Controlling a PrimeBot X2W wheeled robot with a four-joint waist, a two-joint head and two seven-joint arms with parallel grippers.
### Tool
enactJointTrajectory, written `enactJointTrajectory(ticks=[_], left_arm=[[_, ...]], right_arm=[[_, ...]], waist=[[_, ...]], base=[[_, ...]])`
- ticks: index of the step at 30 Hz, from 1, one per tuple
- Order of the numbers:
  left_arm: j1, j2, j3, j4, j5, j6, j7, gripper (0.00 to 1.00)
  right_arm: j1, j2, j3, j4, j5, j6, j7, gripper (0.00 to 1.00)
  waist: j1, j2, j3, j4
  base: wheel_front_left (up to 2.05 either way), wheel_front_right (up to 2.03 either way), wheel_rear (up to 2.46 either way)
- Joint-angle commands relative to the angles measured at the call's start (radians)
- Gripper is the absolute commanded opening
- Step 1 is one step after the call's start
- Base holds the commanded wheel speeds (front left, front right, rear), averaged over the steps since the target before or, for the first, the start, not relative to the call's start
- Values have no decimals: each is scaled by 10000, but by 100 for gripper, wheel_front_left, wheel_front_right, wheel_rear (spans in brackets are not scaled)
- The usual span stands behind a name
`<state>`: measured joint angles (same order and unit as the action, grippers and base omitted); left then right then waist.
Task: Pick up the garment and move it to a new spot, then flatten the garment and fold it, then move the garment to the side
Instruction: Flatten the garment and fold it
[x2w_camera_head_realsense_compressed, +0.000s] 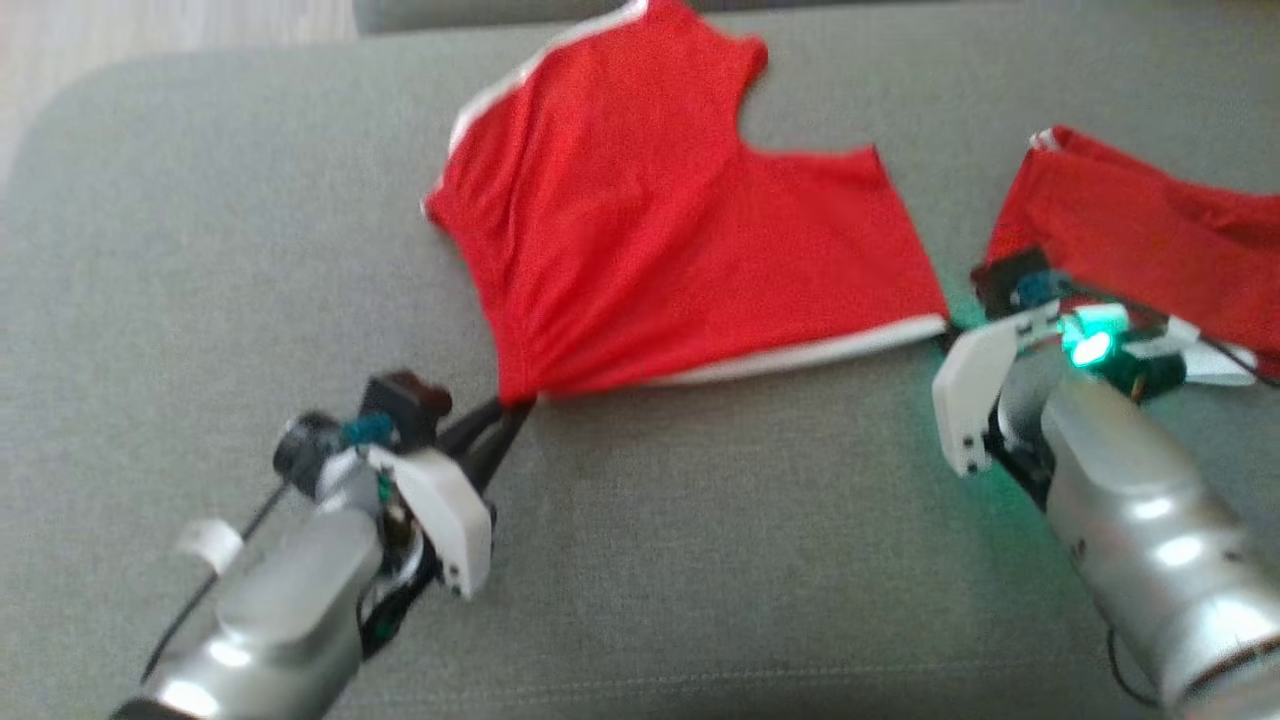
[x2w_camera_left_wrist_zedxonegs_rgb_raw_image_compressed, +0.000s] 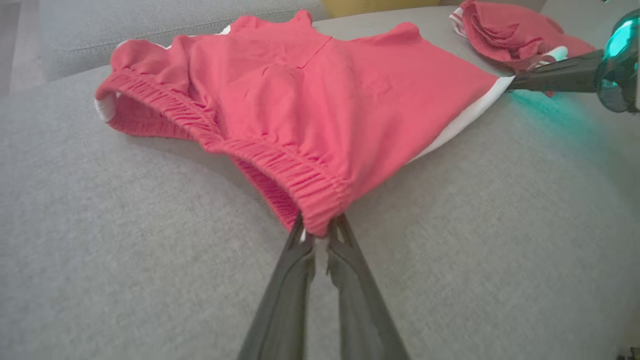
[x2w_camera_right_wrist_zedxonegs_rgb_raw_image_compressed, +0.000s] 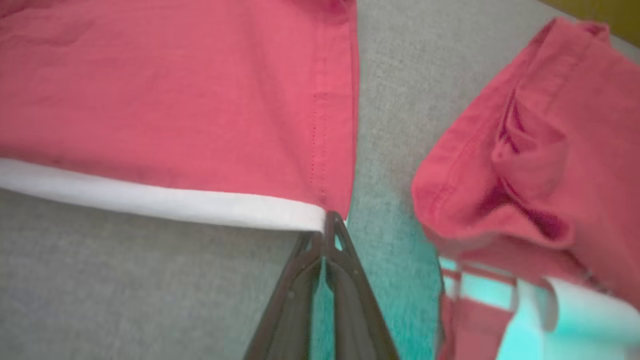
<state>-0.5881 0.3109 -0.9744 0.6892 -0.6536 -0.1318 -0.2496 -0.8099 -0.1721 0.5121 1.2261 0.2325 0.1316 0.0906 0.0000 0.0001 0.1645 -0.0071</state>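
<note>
The red fabric shorts with white side trim (x2w_camera_head_realsense_compressed: 680, 230) lie spread on the grey upholstered cushion (x2w_camera_head_realsense_compressed: 200, 250). The left gripper (x2w_camera_head_realsense_compressed: 520, 405) is closed narrowly, pinching the shorts' gathered elastic waistband corner. The right gripper (x2w_camera_head_realsense_compressed: 947, 332) is clamped fully on the shorts' white-trimmed hem corner. A second crumpled red garment (x2w_camera_head_realsense_compressed: 1150, 240) lies near that hem corner, not touching the shorts.

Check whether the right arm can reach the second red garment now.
Probably not yet: the right gripper is shut on the shorts at a hem corner. The second garment lies close beside it, unobstructed.
</note>
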Motion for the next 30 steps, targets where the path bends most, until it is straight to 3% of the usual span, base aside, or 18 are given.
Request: enactJointTrajectory(ticks=[1, 4, 9, 12, 13, 19, 24, 30], left_arm=[[-80, 362, 186, -222, 38, 12, -121, 0], [347, 460, -97, -362, -22, 12, -102, 0], [1162, 795, -478, -1103, -311, 12, 371, 0], [1754, 1107, -554, -1904, -670, 27, 829, 0], [1754, 1107, -554, -1904, -670, 27, 829, 0], [2691, 1897, -584, -4135, -1254, 491, 1786, 0], [3034, 2411, -541, -5697, -1417, 1026, 2310, 0], [2673, 2651, -264, -6454, -1211, 1436, 2370, 0]], right_arm=[[346, -255, 493, -532, 506, -9, 305, 0], [1097, -1040, 1545, -1869, 1895, -9, 1277, 0], [2389, -2974, 2778, -4754, 4509, -9, 3188, 0], [3083, -4114, 2926, -6303, 5711, -9, 4095, 0], [3083, -4114, 2926, -6303, 5711, -9, 4095, 0], [4528, -5776, 2470, -8418, 7014, -9, 5413, 0], [5416, -6508, 1622, -9632, 7317, -9, 6272, 0], [5336, -6284, 272, -10469, 6584, -9, 6615, 0]], waist=[[0, -1, -429, -26], [0, -1, -900, -56], [0, -1, -1515, -89], [0, -1, -1727, -116], [0, -1, -1727, -116], [0, -1, -1865, -77], [0, -1, -1792, -5], [0, -1, -1431, 224]], base=[[0, 0, 0], [0, 0, 0], [0, 0, 0], [0, 0, 0], [0, 0, 0], [0, 0, 0], [0, 0, 0], [0, 0, 0]])
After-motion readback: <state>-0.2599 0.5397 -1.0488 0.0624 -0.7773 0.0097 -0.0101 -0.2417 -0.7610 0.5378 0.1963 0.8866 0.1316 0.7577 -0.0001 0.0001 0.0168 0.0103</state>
